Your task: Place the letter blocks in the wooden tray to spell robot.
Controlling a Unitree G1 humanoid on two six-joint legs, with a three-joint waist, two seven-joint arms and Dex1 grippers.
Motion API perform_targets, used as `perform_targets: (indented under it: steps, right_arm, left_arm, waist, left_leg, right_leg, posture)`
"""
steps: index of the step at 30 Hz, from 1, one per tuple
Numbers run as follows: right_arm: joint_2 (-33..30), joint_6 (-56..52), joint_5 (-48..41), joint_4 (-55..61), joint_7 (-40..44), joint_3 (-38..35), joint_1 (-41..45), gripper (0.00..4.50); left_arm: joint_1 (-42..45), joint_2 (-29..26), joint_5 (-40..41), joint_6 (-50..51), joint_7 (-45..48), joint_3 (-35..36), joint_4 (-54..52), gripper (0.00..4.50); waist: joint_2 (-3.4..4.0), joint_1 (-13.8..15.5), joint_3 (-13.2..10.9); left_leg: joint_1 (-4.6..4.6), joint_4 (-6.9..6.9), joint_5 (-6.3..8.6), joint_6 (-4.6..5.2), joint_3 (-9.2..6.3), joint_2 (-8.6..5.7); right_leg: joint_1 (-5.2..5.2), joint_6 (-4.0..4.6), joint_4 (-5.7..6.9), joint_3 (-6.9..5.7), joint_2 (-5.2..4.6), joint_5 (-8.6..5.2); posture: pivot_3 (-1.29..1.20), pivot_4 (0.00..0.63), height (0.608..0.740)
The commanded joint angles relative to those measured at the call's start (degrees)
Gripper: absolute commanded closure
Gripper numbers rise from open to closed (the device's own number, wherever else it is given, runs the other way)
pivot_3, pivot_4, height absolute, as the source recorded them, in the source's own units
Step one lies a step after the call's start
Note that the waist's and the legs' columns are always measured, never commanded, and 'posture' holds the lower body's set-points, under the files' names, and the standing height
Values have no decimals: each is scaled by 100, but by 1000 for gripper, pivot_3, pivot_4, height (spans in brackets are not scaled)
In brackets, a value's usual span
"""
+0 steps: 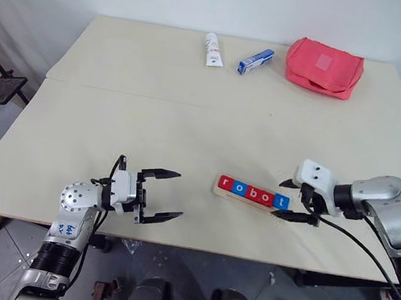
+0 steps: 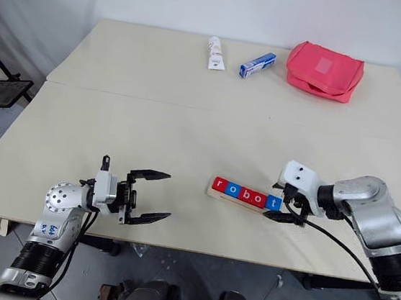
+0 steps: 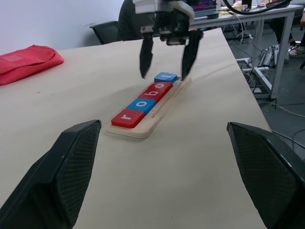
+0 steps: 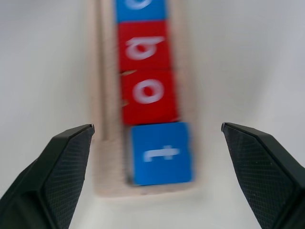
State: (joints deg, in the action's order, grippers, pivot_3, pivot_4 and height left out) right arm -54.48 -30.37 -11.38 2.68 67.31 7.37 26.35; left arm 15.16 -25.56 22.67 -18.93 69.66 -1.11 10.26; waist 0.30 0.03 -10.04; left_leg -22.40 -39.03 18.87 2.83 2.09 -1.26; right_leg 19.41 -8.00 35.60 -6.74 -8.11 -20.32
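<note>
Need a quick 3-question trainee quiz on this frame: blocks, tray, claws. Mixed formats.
1. True or false: all five letter blocks lie in the wooden tray.
2. Which claw hangs at the blue "t" block? A) left B) right
3. Fill in: the right claw's fingers are ___.

Key:
1. True; they read "robot".
2. B, the right claw; the left claw is off to the side.
3. Open, touching nothing.
</note>
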Motion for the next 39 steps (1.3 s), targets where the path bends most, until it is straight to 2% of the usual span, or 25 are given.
perform_targets:
  steps: [1,11,15,35,39]
  right_arm:
    - [-71,-63,-295,33,-72,-583,-56,908]
    - [-90,349,9,-486,-241,-606,-286,4468]
    - [37,262,-123,-184,-282,-632,-548,4468]
    - [163,339,-138,-95,-411,-579,-704,4468]
    - [164,404,-221,-29,-472,-767,-694,4468]
  left_arm:
    - [-4,19,20,-56,23,-22,-46,0]
    - [77,52,9,-55,73,-38,17,0]
    - [69,35,0,-60,76,-23,20,0]
    - [265,118,-119,-195,52,-52,315,0]
    - [271,119,-125,-254,62,-36,348,0]
  waist:
    - [0,9,0]
    - [0,4,0]
    - [0,10,0]
    - [0,13,0]
    - [0,9,0]
  left_leg:
    - [0,0,0,0,0,0]
    - [0,0,0,0,2,0]
    - [0,0,0,0,1,-1]
    - [1,0,0,0,2,-1]
    - [1,0,0,0,2,0]
  right_leg:
    - [0,0,0,-1,0,0]
    - [0,0,0,-1,0,0]
    - [-1,0,0,-2,-1,0]
    - [-2,0,0,-4,0,0]
    - [-1,0,1,-7,0,0]
  posture:
    - [0,150,740]
    - [0,150,740]
    - [0,150,740]
    - [0,150,740]
    - [0,150,740]
